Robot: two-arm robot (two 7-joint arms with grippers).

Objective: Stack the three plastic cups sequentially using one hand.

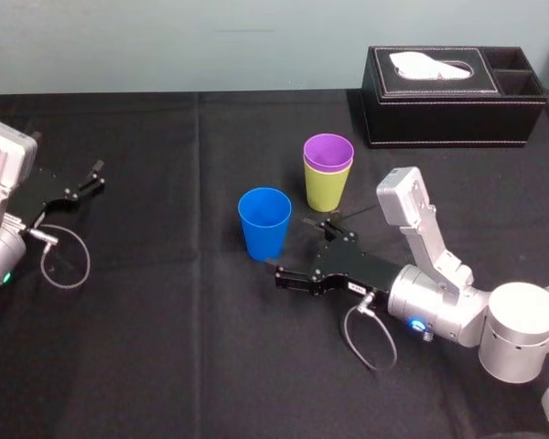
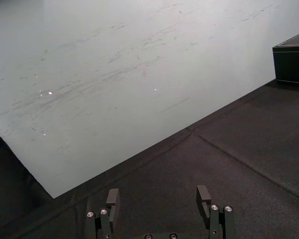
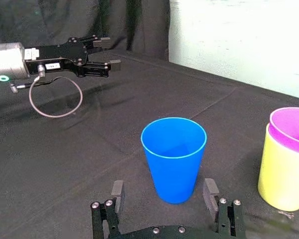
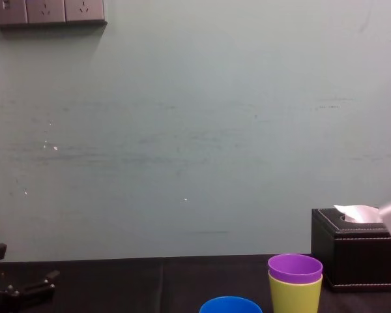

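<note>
The purple cup sits nested inside the yellow-green cup at mid-table. The blue cup stands upright alone, just left of and nearer than that pair. My right gripper is low over the cloth beside the blue cup, open. In the right wrist view the blue cup stands just ahead of the gap between the spread fingers, touching neither, and the nested purple and yellow-green cups stand off to one side. My left gripper rests open at the far left, holding nothing.
A black tissue box stands at the back right, behind the cups. Black cloth covers the table, with bare room left of and in front of the blue cup. A pale wall rises behind the table's far edge.
</note>
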